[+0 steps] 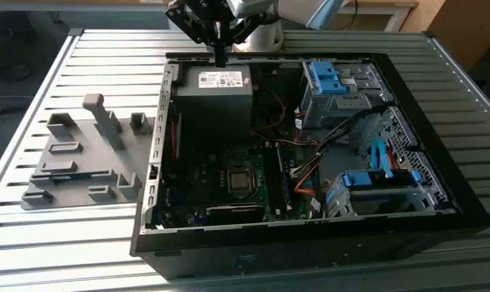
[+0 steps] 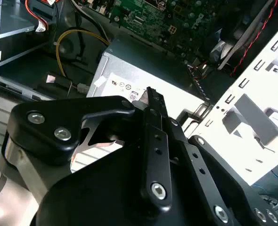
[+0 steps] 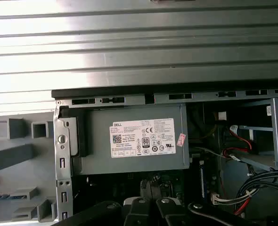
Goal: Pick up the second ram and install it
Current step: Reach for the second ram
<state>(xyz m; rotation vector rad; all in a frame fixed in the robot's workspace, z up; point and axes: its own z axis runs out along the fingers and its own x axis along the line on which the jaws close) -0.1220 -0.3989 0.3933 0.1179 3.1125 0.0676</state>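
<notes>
My gripper (image 1: 220, 59) hangs over the back edge of the open computer case (image 1: 157, 140), just above the grey power supply (image 1: 219, 85). Its fingers (image 2: 150, 96) are pressed together, shut, with nothing visible between them. The power supply (image 3: 134, 139) lies directly below the gripper (image 3: 151, 200) in the first wrist view. A thin dark stick that looks like the second ram (image 1: 70, 175) lies in a slot of the grey holder plate (image 1: 82, 143), on the exterior view's left, well away from the gripper. A bluish strip of the ram (image 3: 7, 196) also shows in the first wrist view.
The motherboard (image 1: 237, 182) lies on the case floor, with upright slots to its right. Blue drive cages (image 1: 326, 76) and cables (image 1: 310, 152) crowd the case's right half. Upright grey blocks (image 1: 103, 118) stand on the holder plate. The slatted metal table (image 1: 67, 243) surrounds everything.
</notes>
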